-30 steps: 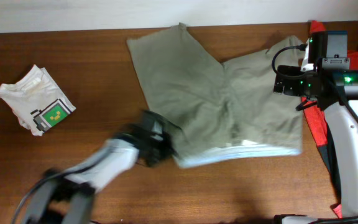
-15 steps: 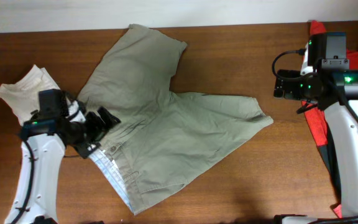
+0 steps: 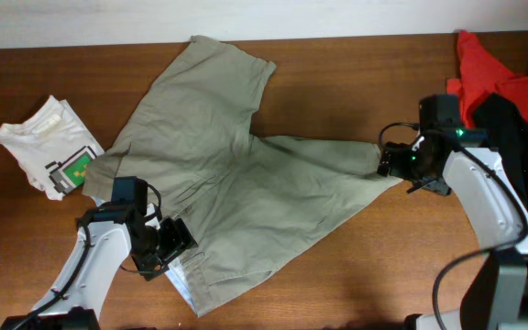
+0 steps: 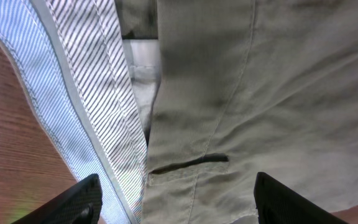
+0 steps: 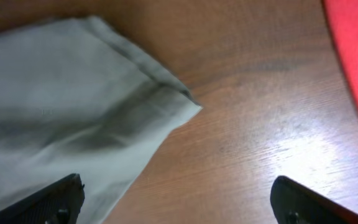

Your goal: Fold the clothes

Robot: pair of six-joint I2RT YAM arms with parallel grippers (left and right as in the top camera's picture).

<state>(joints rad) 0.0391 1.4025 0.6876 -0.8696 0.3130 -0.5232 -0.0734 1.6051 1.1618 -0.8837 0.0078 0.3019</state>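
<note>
We find the khaki shorts [image 3: 236, 192] spread across the centre of the table [image 3: 383, 73], one leg pointing to 12 o'clock, the other to 3 o'clock, the striped waistband lining [image 4: 86, 106] at 7 o'clock; the left gripper [image 3: 174, 241] stands over that waistband, fingers wide apart; the right gripper [image 3: 389, 161] sits at the 3 o'clock leg hem, fingers likewise wide; a white T-shirt [image 3: 51, 156] lies at 9 o'clock; a red garment [image 3: 487, 78] lies at 2 o'clock.

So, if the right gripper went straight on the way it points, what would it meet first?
The right gripper would most likely meet the hem corner of the khaki shorts on the table; depth is unclear.
</note>
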